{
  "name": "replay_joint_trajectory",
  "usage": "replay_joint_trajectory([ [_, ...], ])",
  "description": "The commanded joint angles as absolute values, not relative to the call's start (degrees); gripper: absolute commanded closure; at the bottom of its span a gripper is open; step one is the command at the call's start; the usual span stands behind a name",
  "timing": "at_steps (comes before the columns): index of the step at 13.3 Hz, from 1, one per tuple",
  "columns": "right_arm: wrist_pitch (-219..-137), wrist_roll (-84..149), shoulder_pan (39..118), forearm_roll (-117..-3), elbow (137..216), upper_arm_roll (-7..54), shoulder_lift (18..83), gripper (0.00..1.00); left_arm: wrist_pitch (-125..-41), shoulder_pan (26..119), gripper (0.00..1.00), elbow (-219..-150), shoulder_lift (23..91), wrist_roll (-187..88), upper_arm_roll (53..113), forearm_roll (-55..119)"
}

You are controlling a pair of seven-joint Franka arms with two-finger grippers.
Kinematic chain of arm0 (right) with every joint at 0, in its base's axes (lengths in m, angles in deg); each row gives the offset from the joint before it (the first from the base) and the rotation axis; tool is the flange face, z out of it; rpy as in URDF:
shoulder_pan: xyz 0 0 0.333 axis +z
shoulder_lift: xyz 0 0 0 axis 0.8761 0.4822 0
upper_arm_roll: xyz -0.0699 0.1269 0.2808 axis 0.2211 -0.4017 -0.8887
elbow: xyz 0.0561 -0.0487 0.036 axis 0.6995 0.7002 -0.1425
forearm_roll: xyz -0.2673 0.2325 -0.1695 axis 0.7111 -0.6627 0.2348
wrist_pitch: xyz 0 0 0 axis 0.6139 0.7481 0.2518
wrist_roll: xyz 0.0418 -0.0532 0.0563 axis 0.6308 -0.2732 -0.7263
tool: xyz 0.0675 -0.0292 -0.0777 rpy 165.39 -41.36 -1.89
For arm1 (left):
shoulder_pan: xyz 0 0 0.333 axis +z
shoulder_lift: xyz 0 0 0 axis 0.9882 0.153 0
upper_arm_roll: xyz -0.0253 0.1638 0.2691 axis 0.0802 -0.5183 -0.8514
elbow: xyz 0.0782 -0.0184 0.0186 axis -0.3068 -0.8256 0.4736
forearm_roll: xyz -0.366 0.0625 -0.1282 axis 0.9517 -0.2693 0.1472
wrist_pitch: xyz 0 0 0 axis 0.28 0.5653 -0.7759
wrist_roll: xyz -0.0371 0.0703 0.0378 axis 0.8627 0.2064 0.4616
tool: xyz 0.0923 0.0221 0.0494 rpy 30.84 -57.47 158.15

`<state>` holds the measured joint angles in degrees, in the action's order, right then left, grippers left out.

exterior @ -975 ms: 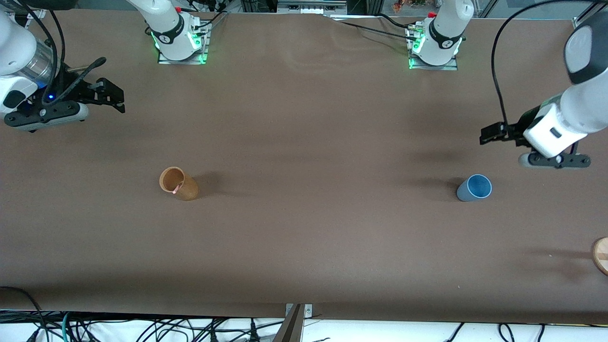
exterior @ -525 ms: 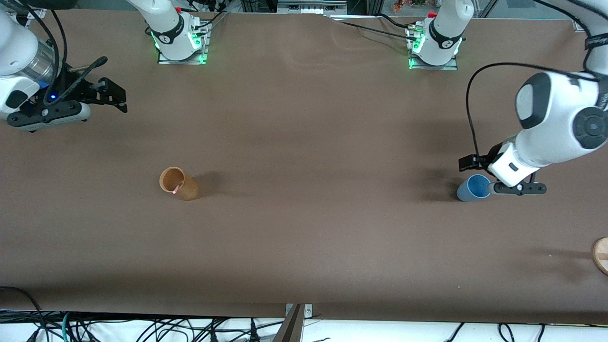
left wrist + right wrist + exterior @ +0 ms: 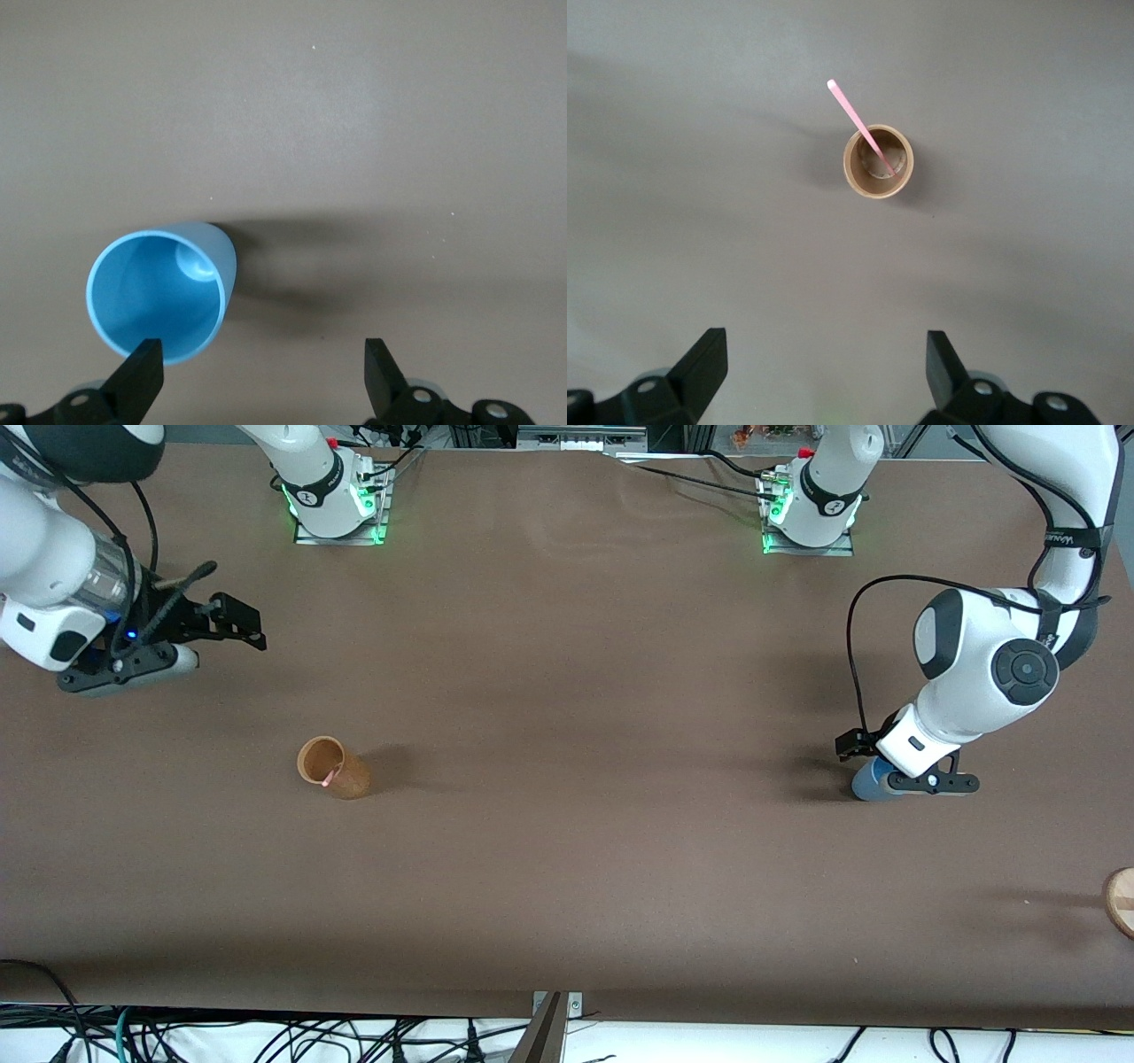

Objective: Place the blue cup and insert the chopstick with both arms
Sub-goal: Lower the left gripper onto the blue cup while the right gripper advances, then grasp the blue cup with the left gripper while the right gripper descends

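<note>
The left claw, wide open and empty, sits off-centre over the cup and may topple it, while the right claw waits open.

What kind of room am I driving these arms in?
Most likely a robotics lab: a brown-covered table with arm bases bolted on, loose cables along its edge, and only test props, a blue cup and tan cup.

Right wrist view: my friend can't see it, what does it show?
A thin pink chopstick leans inside a small tan-brown cup standing on the brown table. The right arm's open black tool is above it, not touching.
</note>
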<state>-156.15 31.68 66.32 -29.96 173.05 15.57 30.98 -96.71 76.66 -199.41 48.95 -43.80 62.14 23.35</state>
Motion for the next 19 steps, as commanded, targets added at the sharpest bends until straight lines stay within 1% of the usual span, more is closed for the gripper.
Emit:
replay_joint_trajectory([
  [1, -156.0, 31.2, 66.5, -30.3, 170.8, 15.6, 33.0, 0.00, -99.3, 76.1, 0.00, -199.7, 50.2, -44.0, 61.4, 22.2],
  [2, -156.9, 31.3, 66.6, -30.0, 170.8, 15.5, 34.7, 0.00, -100.1, 76.1, 0.00, -199.6, 50.8, -44.0, 61.3, 22.2],
  [5, -158.6, 29.9, 66.9, -26.6, 170.2, 15.2, 36.2, 0.00, -102.9, 76.1, 0.00, -199.6, 52.4, -43.9, 61.2, 22.1],
  [6, -159.3, 29.6, 67.1, -26.1, 170.2, 15.1, 38.0, 0.00, -103.7, 76.1, 0.00, -199.7, 52.8, -43.9, 61.2, 22.1],
  [9, -160.7, 29.1, 67.8, -24.7, 170.1, 15.1, 39.4, 0.00, -104.9, 76.1, 0.00, -200.6, 53.0, -43.9, 61.1, 22.1],
  [12, -166.2, 29.2, 70.9, -21.9, 170.1, 15.1, 43.9, 0.01, -110.7, 76.1, 0.00, -204.8, 52.8, -43.9, 61.1, 22.1],
  [14, -168.4, 29.3, 71.2, -21.9, 170.2, 15.1, 46.6, 0.01, -113.2, 76.1, 0.01, -206.6, 52.9, -43.9, 61.1, 22.1],
  [15, -169.7, 29.2, 71.4, -21.8, 170.2, 15.1, 48.0, 0.01, -113.5, 76.1, 0.23, -206.9, 52.9, -43.4, 61.1, 22.1],
  [16, -170.9, 29.2, 71.5, -21.8, 170.3, 15.1, 49.3, 0.01, -113.4, 76.2, 0.64, -206.9, 52.7, -43.1, 61.1, 22.1],
  [17, -172.2, 29.2, 71.5, -21.7, 170.3, 15.1, 50.9, 0.02, -112.8, 76.2, 0.87, -206.7, 52.7, -43.2, 61.0, 22.1],
  [18, -173.8, 29.1, 71.5, -21.7, 170.6, 15.1, 52.4, 0.05, -112.4, 76.2, 1.00, -206.4, 52.6, -43.2, 60.6, 22.2],
  [19, -174.7, 29.1, 71.4, -21.7, 170.6, 15.2, 53.6, 0.08, -111.9, 76.2, 1.00, -206.3, 52.6, -43.3, 60.2, 22.2],
])
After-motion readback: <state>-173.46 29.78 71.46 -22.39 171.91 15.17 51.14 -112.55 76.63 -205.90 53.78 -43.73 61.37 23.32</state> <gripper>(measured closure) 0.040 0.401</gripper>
